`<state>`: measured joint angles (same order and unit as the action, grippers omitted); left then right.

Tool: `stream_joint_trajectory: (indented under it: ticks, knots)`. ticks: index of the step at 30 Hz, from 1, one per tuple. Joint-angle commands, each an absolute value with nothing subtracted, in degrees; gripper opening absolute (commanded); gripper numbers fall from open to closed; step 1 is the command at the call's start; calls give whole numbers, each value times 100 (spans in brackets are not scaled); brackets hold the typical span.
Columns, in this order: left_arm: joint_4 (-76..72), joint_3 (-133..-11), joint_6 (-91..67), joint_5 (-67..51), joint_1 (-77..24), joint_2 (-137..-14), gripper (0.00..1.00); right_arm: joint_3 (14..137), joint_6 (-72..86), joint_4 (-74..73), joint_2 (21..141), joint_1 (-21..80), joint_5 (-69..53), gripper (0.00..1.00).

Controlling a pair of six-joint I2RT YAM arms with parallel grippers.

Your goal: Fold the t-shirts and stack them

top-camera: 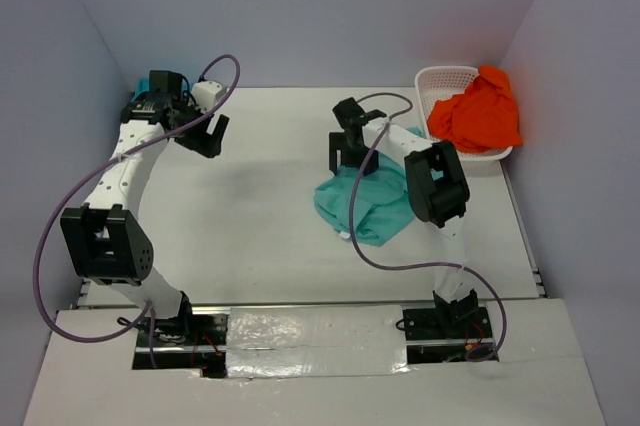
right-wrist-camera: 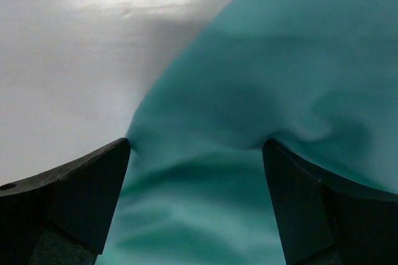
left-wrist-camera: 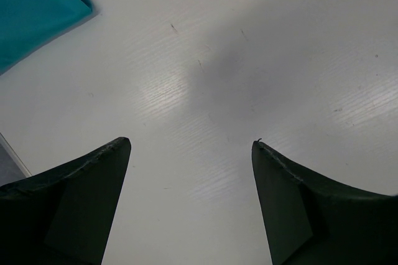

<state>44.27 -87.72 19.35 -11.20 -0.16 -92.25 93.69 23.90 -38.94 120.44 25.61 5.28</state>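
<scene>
On the white table [top-camera: 260, 216] between pale lilac walls [top-camera: 300, 6], the crumpled teal t-shirt [top-camera: 385, 214] lies toward 3 o'clock under the right gripper [top-camera: 352, 161], fingers apart, an orange t-shirt [top-camera: 480, 111] fills the basket [top-camera: 440, 76] at 1 o'clock, and the left gripper [top-camera: 207, 138], also spread, hangs at 10 o'clock.

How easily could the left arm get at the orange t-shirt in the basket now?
Probably not easily: the orange t-shirt lies in the basket at the far right, and the right arm stands between it and the left gripper.
</scene>
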Motion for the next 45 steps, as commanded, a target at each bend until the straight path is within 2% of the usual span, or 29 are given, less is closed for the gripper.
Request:
stream_joint_trajectory:
  ticks: [1, 2, 3, 5, 6, 7, 8, 11, 16, 19, 20, 22, 24, 25, 27, 28, 31, 34, 37, 40, 45]
  knots:
    - [4368, -8815, 1995, -1178, -18, -8930, 91, 10245, 2383, -4656, 13144, 2417, 520, 90]
    - [4377, -8807, 2004, -1169, -18, -8877, 91, 10352, 2330, -4754, 13296, 2530, 414, 85]
    - [4377, -8798, 2030, -1125, -18, -8851, 91, 10449, 2216, -4833, 13376, 2610, 326, 67]
    - [4394, -8789, 2039, -1108, -18, -8798, 92, 10354, 1953, -4554, 13184, 2994, 115, 45]
    - [4368, -8772, 2030, -1099, -18, -8789, 92, 10380, 1742, -4544, 13123, 3145, -16, 24]
    - [4359, -8745, 2030, -1116, -26, -8772, 91, 10580, 1610, -4709, 13139, 3294, -235, 10]
    - [4359, -8719, 2013, -1116, -18, -8754, 91, 10617, 1426, -4728, 13140, 3479, -455, 0]
    - [4316, -8640, 1987, -1125, -18, -8719, 91, 10328, 661, -4606, 12903, 4261, -756, 0]
    - [4210, -8561, 1890, -1283, -18, -8806, 91, 9081, -904, -4167, 11972, 5659, -9, 0]
    - [4201, -8674, 1618, -1571, -18, -9051, 88, 8710, -783, -4122, 11690, 5766, 377, 21]
    - [4210, -8727, 1600, -1625, -52, -9122, 88, 8675, -721, -4139, 11542, 5766, 474, 46]
    - [4201, -8911, 1669, -1635, -368, -9351, 87, 8517, -512, -4079, 11243, 5801, 701, 60]
    - [4131, -9165, 1714, -1626, -807, -9613, 87, 8210, -239, -3815, 10506, 5792, 721, 70]
    - [4140, -9324, 1705, -1661, -956, -9746, 87, 8052, -72, -3693, 10181, 5766, 729, 84]
    - [4306, -9884, 1635, -1871, -1335, -10262, 86, 7525, 482, -3350, 9214, 5757, 773, 86]
    - [4359, -10070, 1548, -1933, -1458, -10457, 86, 7315, 657, -3244, 8880, 5757, 765, 99]
    - [4360, -10555, 1354, -1995, -1924, -11152, 87, 6427, 1422, -2927, 7685, 5669, 406, 100]
    - [4096, -10897, 1039, -1819, -2223, -11802, 90, 5478, 2310, -2769, 6717, 5231, -455, 100]
    - [3999, -11345, 748, -1556, -2399, -12452, 90, 4390, 2969, -2689, 5673, 4547, -764, 99]
    - [4070, -11602, 712, -1222, -2496, -12893, 90, 3956, 3295, -2733, 5161, 4158, -984, 98]
    - [3745, -11444, 589, -344, -2584, -13078, 91, 3455, 3638, -3146, 4439, 3938, -615, 97]
